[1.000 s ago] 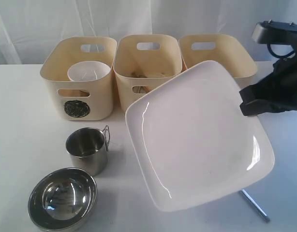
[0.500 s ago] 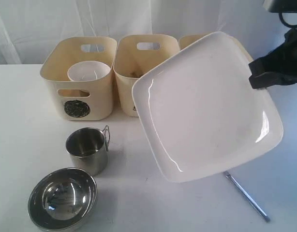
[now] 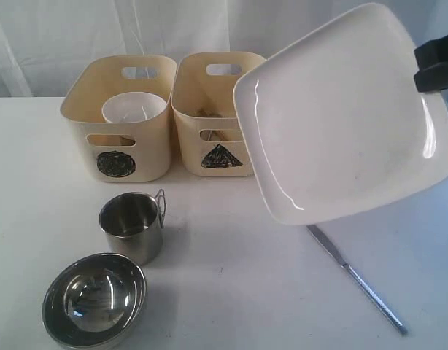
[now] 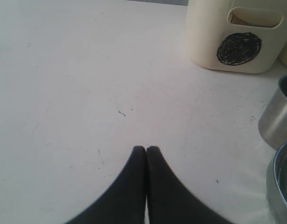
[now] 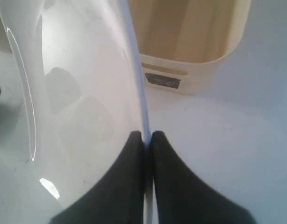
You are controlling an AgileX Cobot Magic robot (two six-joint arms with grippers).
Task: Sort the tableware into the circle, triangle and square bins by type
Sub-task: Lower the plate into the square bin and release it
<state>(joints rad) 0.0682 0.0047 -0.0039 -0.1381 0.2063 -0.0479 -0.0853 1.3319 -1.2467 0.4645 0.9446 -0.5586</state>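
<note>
— Can any writing be read?

— No words are seen. A black scribbled circle [image 3: 115,163] is drawn on the front of the left bin [image 3: 78,109], and a black triangle [image 3: 219,157] on the middle bin [image 3: 187,102]. In the right wrist view a dark squarish mark [image 5: 162,80] is made out on a third bin [image 5: 204,42], too blurred for more to be told.

— Where is the plate found?

— The plate [image 3: 348,117] is held clear of the desk [image 3: 231,292], tilted, toward the far right corner. The middle bin's right side is partly covered by it in the exterior view. Its rim is pinched by the right gripper [image 5: 146,135]: one finger is laid on each face, and the rim is seen running out between the tips toward the third bin.

— And the left gripper?

— The left gripper [image 4: 146,149] is clenched on nothing. Its fingers are pressed together above bare desk.

— How is the other tableware placed?

— A white bowl [image 3: 133,108] is seen inside the left bin. A mug [image 3: 131,226] is stood in front of that bin, and a steel bowl [image 3: 94,299] is set just beside the mug, at the near left corner. A knife [image 3: 355,277] is laid toward the near right corner, apart from the plate.
</note>
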